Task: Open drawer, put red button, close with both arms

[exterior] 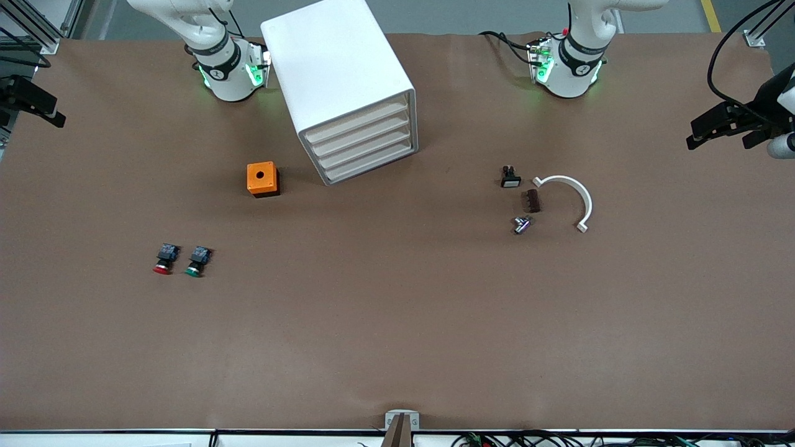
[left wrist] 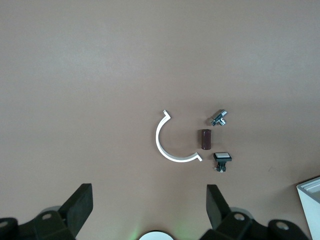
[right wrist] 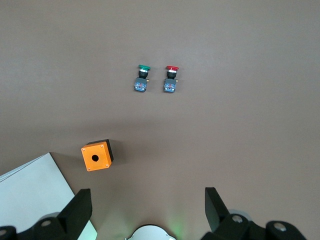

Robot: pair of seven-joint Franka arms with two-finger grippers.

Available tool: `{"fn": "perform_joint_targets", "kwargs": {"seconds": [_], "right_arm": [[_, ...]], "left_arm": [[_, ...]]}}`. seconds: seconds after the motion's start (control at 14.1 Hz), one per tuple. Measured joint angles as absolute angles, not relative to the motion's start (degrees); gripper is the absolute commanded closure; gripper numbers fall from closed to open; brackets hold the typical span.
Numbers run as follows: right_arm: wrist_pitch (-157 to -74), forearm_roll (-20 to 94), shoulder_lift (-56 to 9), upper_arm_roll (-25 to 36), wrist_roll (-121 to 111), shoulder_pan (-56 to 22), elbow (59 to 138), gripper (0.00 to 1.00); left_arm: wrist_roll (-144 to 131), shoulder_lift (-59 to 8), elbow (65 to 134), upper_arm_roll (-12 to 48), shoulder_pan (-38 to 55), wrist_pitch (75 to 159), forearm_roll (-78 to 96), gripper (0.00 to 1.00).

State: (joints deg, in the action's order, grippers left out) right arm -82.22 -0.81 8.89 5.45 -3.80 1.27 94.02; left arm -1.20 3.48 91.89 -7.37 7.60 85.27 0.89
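Brown table (exterior: 385, 323) spreads under me. On it the white cabinet (exterior: 338, 68) stands with its top drawer (exterior: 359, 122) shut. My left gripper (left wrist: 150, 207) and right gripper (right wrist: 147, 207) wait high above it, fingers spread wide, holding nothing. The red button (exterior: 163, 260) lies beside the green button (exterior: 197, 261), nearer the front camera than the orange box (exterior: 262, 179).

orange box (exterior: 261, 178), green button (exterior: 197, 259), white clip (exterior: 570, 197)
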Motion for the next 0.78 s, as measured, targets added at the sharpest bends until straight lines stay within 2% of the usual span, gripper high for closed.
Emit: {"fn": "perform_joint_targets", "kwargs": {"seconds": [0.57,0.78], "right_arm": [[-82.64,-0.82,8.89,5.45,-3.8,1.27,94.02,0.0],[-82.88,-0.82,8.88,5.43,-3.82,1.26,94.02,0.0]], "left_arm": [[-3.51,3.38,92.45,-7.37,7.56,81.89,0.89,0.0],[-4.56,0.96,93.4,-7.32,7.82,81.32,0.89,0.0]]}}
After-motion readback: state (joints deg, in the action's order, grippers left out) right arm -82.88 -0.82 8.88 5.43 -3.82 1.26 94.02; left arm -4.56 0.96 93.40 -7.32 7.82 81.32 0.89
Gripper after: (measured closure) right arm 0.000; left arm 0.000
